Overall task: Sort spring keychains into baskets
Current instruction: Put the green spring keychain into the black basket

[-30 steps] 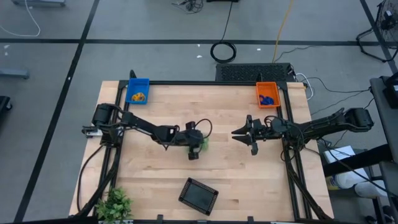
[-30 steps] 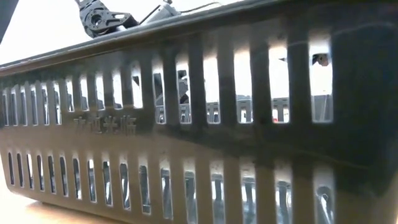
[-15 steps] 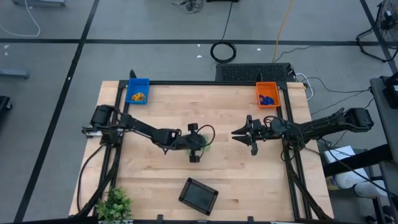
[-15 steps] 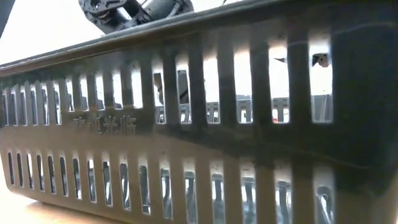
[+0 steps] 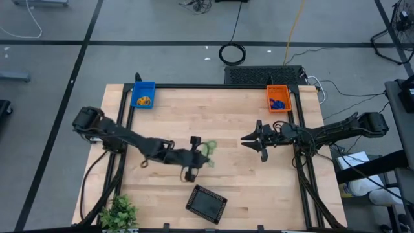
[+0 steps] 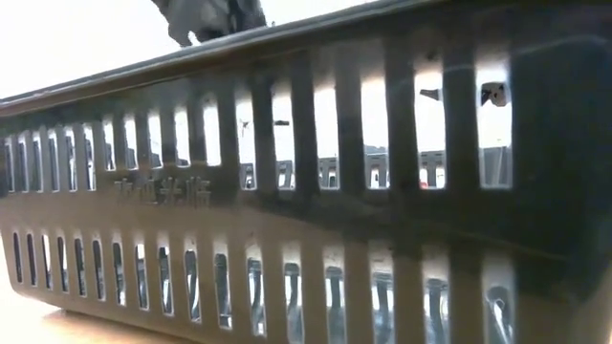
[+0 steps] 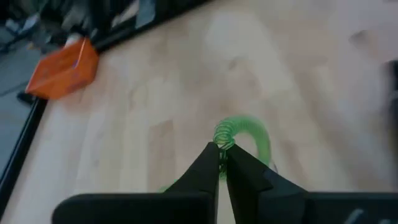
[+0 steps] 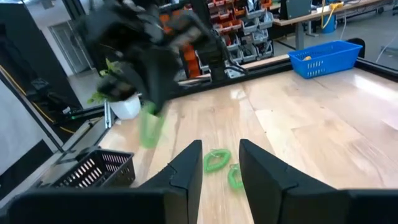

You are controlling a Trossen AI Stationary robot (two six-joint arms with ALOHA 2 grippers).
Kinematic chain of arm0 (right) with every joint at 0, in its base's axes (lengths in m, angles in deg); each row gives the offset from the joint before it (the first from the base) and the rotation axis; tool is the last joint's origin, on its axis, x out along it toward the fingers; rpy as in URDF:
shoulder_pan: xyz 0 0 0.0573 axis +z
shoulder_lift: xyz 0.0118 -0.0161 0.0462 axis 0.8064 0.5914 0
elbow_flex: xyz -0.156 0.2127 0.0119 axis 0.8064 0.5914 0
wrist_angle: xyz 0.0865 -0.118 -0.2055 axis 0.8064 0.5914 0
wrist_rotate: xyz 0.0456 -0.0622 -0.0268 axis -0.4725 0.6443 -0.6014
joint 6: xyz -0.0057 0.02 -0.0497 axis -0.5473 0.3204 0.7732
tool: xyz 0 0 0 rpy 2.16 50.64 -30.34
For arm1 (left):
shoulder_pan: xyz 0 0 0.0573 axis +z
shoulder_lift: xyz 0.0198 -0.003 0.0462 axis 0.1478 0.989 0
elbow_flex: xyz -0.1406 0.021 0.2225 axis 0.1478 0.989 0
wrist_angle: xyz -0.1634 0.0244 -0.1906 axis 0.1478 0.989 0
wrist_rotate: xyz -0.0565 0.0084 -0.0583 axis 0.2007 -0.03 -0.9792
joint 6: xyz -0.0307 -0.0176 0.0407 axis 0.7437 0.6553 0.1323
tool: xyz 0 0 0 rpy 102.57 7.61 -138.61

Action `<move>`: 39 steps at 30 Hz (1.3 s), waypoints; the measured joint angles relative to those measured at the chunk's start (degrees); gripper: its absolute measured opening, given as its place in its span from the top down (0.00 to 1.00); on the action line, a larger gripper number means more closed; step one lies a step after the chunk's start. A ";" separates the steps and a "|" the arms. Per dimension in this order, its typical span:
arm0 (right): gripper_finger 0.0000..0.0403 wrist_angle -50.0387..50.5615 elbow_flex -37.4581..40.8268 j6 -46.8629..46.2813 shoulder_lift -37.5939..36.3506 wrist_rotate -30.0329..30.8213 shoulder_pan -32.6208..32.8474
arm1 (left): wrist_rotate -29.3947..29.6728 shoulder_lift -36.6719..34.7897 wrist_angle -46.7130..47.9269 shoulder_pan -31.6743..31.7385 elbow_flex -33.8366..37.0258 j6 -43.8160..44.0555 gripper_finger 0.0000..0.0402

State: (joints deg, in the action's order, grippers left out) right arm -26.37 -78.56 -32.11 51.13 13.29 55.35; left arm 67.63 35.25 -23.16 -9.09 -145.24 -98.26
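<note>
Green keychain [image 7: 244, 134] hangs clenched in the left gripper [image 7: 222, 159] above mid-table [image 5: 233, 116]. Right gripper [image 8: 221, 163] waits, fingers parted and holding nothing, near the orange basket [image 5: 279, 99].

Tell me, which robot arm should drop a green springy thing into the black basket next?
The left. Its left gripper is already shut on a green spring keychain and sits near the black basket. The right gripper waits farther away, open and empty, with two green keychains lying before it.
</note>
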 joint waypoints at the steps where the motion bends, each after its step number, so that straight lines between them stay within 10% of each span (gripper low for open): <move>1: 0.77 0.10 0.00 0.00 0.02 0.00 0.00 | -0.05 -1.05 0.39 -1.09 0.00 0.00 0.95; 31: 0.77 -0.12 0.00 0.15 0.00 0.00 0.00 | -2.42 -5.10 1.03 -9.77 0.09 -2.59 0.96; 39: 0.77 -0.12 0.00 0.17 0.00 0.00 0.00 | -12.07 -5.10 0.96 -9.81 0.09 -0.98 0.98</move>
State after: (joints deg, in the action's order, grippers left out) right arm -26.48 -78.56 -31.93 51.13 13.29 55.35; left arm 55.55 30.15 -22.20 -18.90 -145.15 -99.24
